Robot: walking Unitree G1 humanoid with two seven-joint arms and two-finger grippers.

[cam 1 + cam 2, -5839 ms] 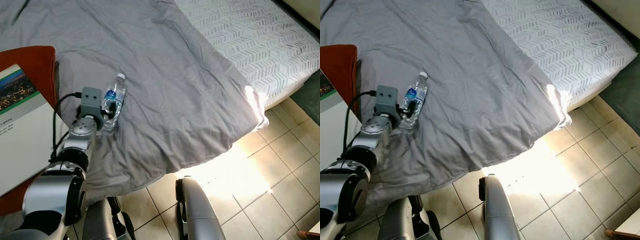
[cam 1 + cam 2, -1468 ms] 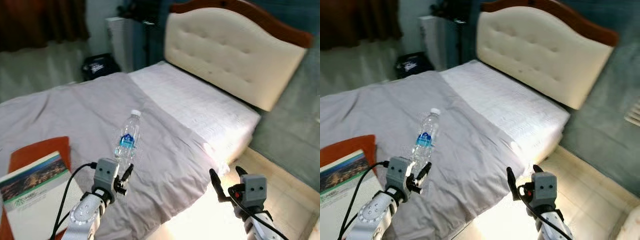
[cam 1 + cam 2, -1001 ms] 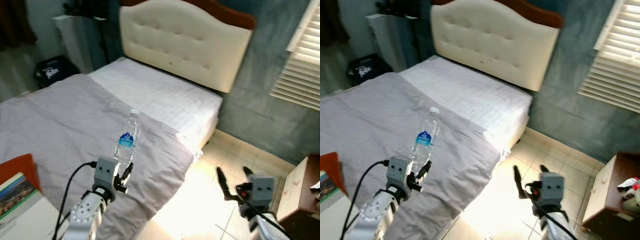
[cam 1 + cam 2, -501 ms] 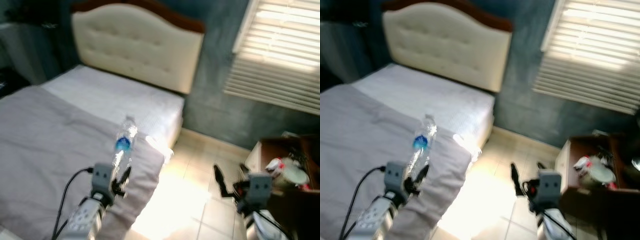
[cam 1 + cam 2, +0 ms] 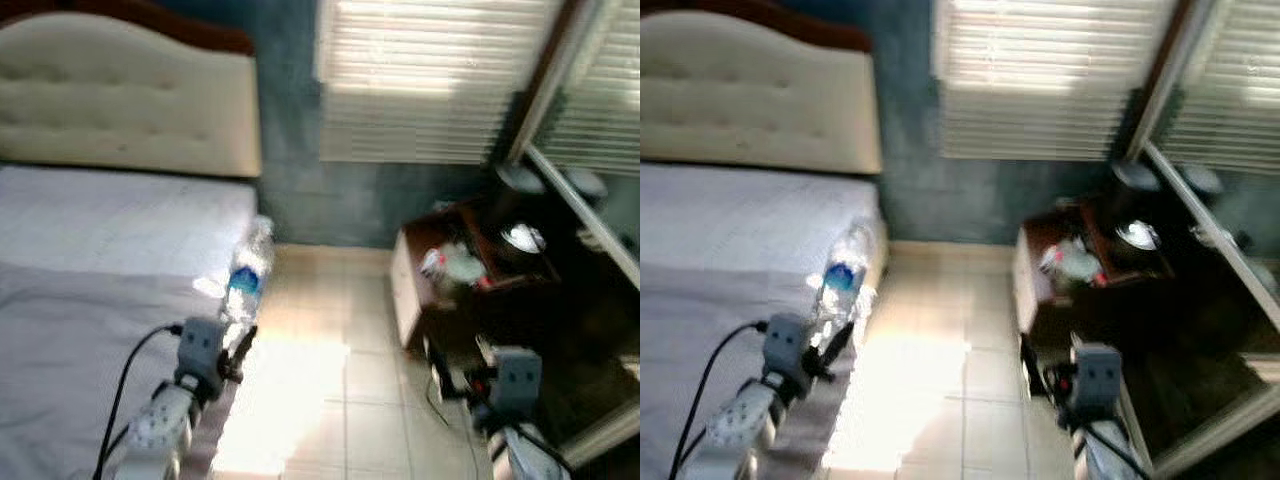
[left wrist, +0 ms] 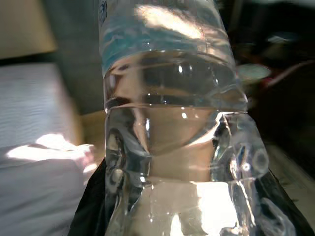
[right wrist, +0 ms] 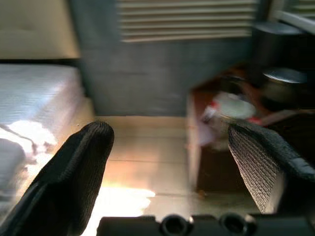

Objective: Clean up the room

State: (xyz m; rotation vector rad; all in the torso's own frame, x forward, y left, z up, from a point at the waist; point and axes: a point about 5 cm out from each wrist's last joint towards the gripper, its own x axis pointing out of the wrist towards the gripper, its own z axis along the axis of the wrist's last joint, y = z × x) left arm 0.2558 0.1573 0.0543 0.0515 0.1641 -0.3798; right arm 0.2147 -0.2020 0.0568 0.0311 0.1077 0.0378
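**Bottle carried away from the bed, view swung round to the window**

The left pincer (image 5: 237, 345) is clamped on the lower part of a clear water bottle (image 5: 244, 275), which stands nearly upright above it, white cap on top and a blue label around its upper body. In the left wrist view the bottle (image 6: 170, 123) sits squeezed between the two black fingers (image 6: 91, 206), water catching the sunlight. Nearly six seconds ago this same bottle lay on its side on the grey blanket with the pincer closing around it; now it is lifted clear and held in the air over the bed's edge.

The right pincer (image 5: 1048, 358) is raised in front, fingers (image 7: 74, 177) spread wide and empty, as it was half a second ago.

The whole view has turned to the right since then. The padded headboard (image 5: 120, 95) and bed (image 5: 90, 215) now sit at the left, where before they were central. White window blinds (image 5: 430, 80) span the top of the view. A dark wooden bedside cabinet (image 5: 440, 275) with cluttered, blurred items on top stands against the blue wall, nearer the middle than a moment ago. A bright patch of sun lies on the tiled floor (image 5: 300, 390) between bed and cabinet.
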